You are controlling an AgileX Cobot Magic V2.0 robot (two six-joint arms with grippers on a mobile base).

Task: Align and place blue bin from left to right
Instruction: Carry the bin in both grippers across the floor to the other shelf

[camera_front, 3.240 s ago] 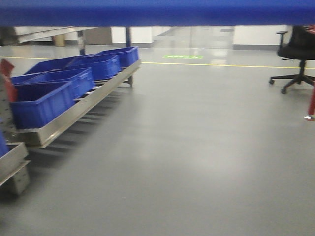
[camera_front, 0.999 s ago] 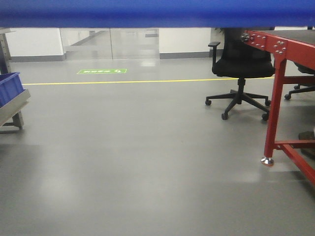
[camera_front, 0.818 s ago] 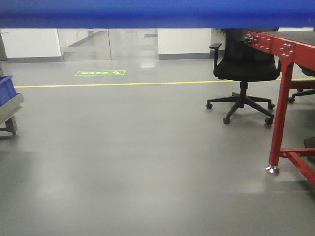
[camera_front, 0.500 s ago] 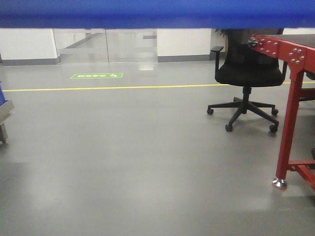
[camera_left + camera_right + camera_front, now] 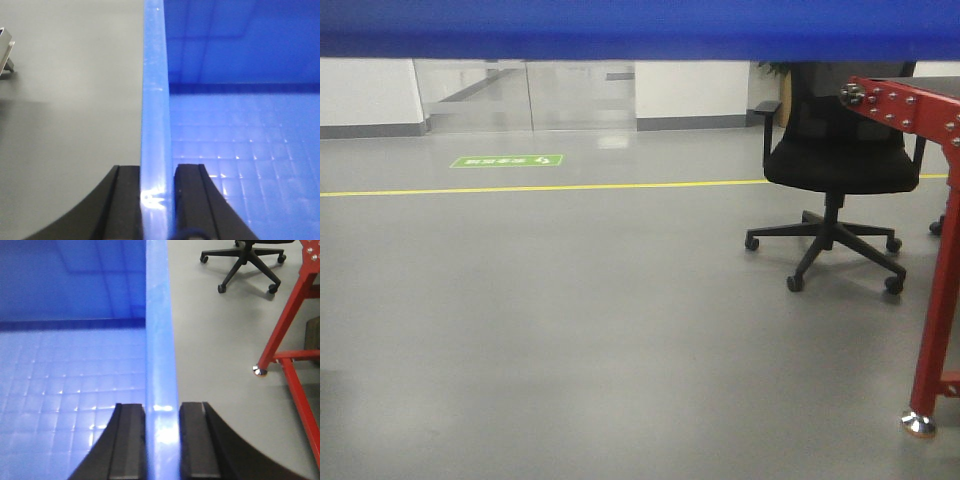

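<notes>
Blue plastic bin (image 5: 156, 90), large and thick-rimmed, clamped by two opposite side walls above grey floor (image 5: 580, 330). Left hand (image 5: 157, 172) closed on the left rim, one black finger outside the wall, one inside; right hand (image 5: 162, 410) gripping the right rim likewise. Inside, only a bare gridded bottom and smooth walls. Across the top of the front view, a blue band of the bin. Ahead to the right, black swivel office chair (image 5: 835, 160) just beside red metal frame (image 5: 935, 300); yellow floor line (image 5: 570, 186) beyond.
</notes>
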